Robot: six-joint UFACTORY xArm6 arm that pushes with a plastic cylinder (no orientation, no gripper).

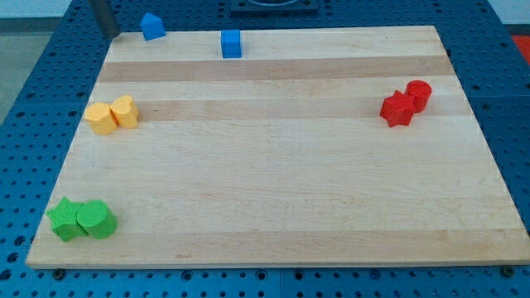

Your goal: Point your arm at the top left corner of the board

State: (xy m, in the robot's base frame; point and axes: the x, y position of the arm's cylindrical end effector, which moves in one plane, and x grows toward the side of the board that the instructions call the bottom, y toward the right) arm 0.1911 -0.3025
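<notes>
My dark rod comes down at the view's top left, and my tip [113, 34] rests at the top left corner of the wooden board [273, 165]. A blue house-shaped block [152, 26] sits just right of the tip at the board's top edge. A blue cube [231, 44] lies further right along the top edge.
Two yellow blocks [113, 115] touch each other at the left side. Two green blocks [82, 220] touch at the bottom left. A red star-like block [397, 108] and a red cylinder [418, 95] touch at the right. Blue perforated table surrounds the board.
</notes>
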